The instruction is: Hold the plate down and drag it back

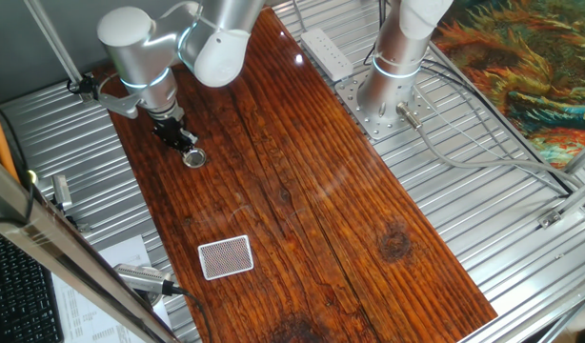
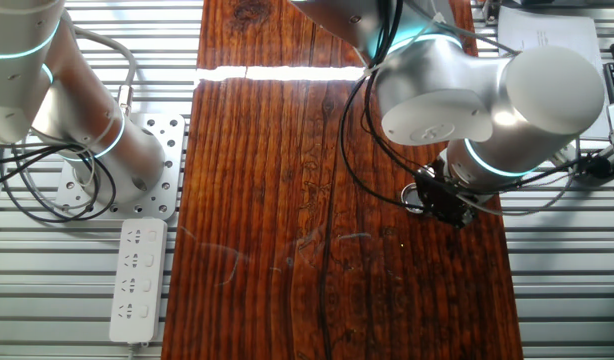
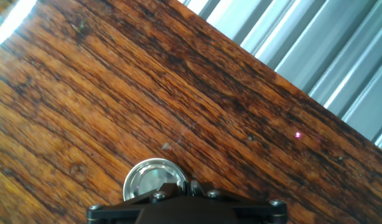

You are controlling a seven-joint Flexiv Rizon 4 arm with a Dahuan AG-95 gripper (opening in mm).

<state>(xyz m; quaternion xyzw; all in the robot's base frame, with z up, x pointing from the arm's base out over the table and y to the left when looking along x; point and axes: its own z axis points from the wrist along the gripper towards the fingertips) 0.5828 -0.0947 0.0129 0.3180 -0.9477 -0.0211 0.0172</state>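
Observation:
The plate [image 1: 193, 157] is a small shiny silver disc lying on the wooden board near its left edge. My gripper [image 1: 185, 144] points straight down just behind it, and its fingertips touch the plate's rim. In the hand view the plate [image 3: 150, 181] lies at the bottom, with the dark fingers [image 3: 172, 190] set together over its right edge. The gripper [image 3: 188, 186] looks shut with nothing between the fingers. In the other fixed view the plate [image 2: 414, 199] is mostly hidden behind the gripper [image 2: 434, 203].
A white card with a red cross-hatch pattern [image 1: 225, 256] lies on the board toward the front. A second arm's base [image 1: 388, 95] and a white power strip [image 1: 328, 52] stand at the far side. The board's edge and ribbed metal [image 3: 328, 56] run close by the gripper.

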